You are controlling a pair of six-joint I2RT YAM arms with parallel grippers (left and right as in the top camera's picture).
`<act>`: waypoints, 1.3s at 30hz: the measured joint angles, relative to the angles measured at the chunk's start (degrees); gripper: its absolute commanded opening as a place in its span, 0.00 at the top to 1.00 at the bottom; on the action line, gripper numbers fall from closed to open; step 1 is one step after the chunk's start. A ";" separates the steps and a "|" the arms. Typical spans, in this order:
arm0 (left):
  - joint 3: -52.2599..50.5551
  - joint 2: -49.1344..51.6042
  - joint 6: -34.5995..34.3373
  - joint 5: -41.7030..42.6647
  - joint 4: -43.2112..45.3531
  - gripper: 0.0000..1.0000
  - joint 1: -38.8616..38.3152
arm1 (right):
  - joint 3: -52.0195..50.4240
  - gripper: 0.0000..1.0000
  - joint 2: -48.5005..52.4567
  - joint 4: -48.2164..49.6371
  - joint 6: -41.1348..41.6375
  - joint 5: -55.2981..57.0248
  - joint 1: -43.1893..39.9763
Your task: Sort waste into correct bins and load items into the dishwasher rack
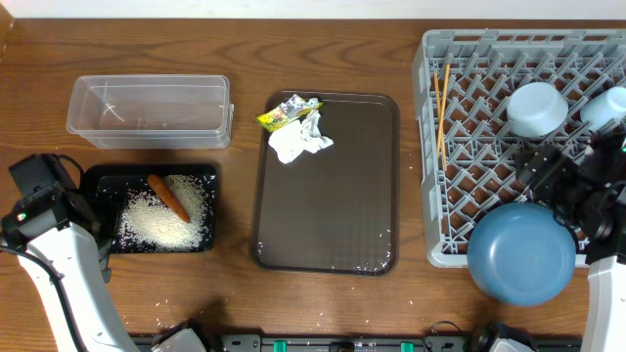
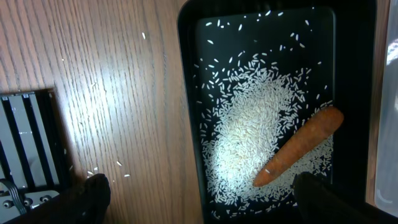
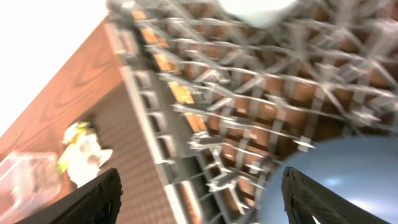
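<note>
Blue plate (image 1: 521, 252) overhangs the near edge of the rack (image 1: 469, 156) beside my right gripper (image 3: 200, 175), jaws spread. A bowl (image 1: 535, 108) and chopsticks (image 1: 443, 103) sit inside the rack. My left gripper (image 2: 202, 182), well left of the rack, is spread too.

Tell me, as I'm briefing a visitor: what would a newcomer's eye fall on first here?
The big grey rack stands at far right, a blue plate at its near edge. At left, a black tray holds white rice and an orange carrot.

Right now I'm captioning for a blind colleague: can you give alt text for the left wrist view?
A shallow black tray on the wooden table holds a pile of white rice grains with an orange carrot lying on it. The left gripper, open, hovers above.
</note>
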 measured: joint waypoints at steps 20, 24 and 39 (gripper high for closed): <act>-0.02 -0.09 0.00 0.00 -0.02 0.04 0.00 | 20.04 0.01 24.85 2.38 -3.10 14.53 46.53; -0.02 -0.09 0.00 -0.02 0.00 0.04 0.00 | 33.77 0.01 36.04 -6.40 -3.56 20.24 48.59; -0.02 -0.09 0.00 -0.02 0.00 0.04 0.00 | 42.91 0.01 40.52 -12.31 -3.21 37.13 24.81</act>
